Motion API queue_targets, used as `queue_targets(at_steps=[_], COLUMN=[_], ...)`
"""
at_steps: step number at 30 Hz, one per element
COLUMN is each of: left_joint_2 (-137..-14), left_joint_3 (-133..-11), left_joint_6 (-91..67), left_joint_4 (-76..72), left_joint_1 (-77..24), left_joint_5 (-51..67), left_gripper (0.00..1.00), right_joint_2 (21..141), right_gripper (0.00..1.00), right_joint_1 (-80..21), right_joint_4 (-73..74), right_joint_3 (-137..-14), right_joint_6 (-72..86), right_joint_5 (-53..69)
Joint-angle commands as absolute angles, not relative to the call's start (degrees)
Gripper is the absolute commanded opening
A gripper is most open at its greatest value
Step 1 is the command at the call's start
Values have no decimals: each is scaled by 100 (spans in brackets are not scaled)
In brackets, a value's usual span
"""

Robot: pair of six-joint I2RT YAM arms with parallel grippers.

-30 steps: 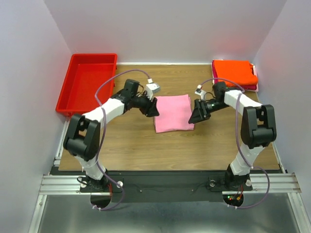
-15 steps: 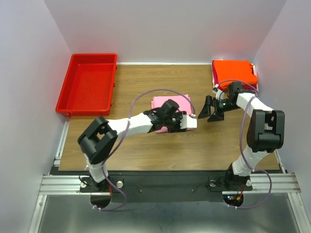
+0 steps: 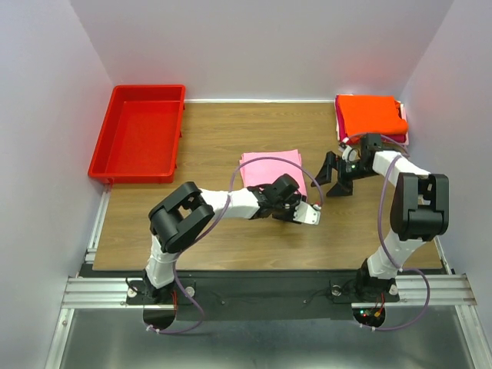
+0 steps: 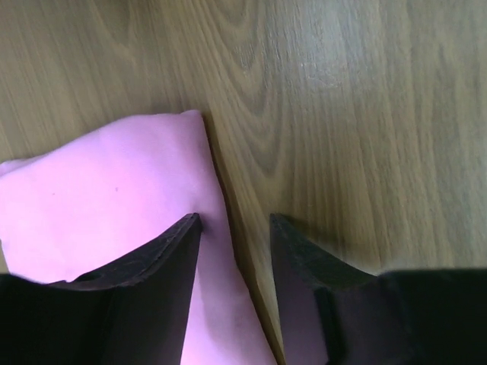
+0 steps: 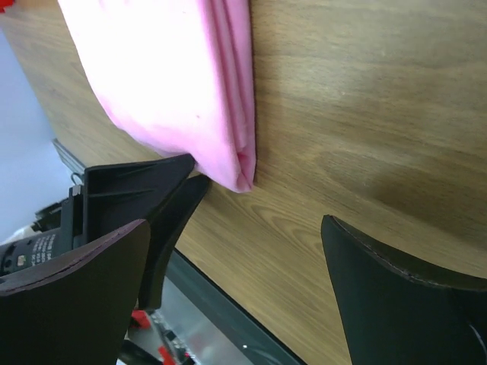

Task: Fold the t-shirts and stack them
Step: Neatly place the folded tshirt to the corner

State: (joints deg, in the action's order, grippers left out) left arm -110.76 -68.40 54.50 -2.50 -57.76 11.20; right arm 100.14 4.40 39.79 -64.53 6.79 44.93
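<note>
A folded light pink t-shirt (image 3: pixel 269 169) lies flat mid-table. My left gripper (image 3: pixel 296 204) reaches across to its near right corner. In the left wrist view the left gripper (image 4: pixel 236 220) straddles the pink t-shirt's (image 4: pixel 106 213) edge, one finger over cloth, the other on bare wood, jaws apart. My right gripper (image 3: pixel 331 178) hovers just right of the shirt, wide open and holding nothing. Between the right gripper's (image 5: pixel 234 222) fingers I see only wood, with the pink t-shirt's (image 5: pixel 175 84) folded corner ahead. An orange t-shirt (image 3: pixel 370 115) lies folded on a darker pink-red one (image 3: pixel 399 139) at the far right corner.
A red plastic tray (image 3: pixel 101 154) stands at the far left of the wooden table (image 3: pixel 207 131). White walls close in the left, back and right sides. The left arm's cable loops over the pink shirt.
My left arm has swung from the shirt's left side across to its near right corner. The right gripper has drawn back to the right and opened wide.
</note>
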Motion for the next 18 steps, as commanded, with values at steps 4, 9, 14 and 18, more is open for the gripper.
queue_targets(at_steps=[4,9,14,18], left_joint_2=[-11311,-11364,-11206,-11127], left_joint_3=[-7031,-7215,-7453,-7646], left_joint_6=[5581,5441,4915,4633], left_joint_4=[-685,-598,-291,-141], left_joint_1=[-5801,-5748,-5476,-5309], left_joint_5=[826,1018,1677,2161], left_gripper=[39,14,0,0], right_joint_2=[10186,10424,10196,9836], right_gripper=[100,100,100,100], right_joint_1=[404,413,404,326], right_joint_4=[3411,2990,1570,55], right_joint_3=[-6135,-6004,-5319,-4589], right_joint_6=[1327,1722,2844,3969], right_joint_5=[4964,5238,5090,4905])
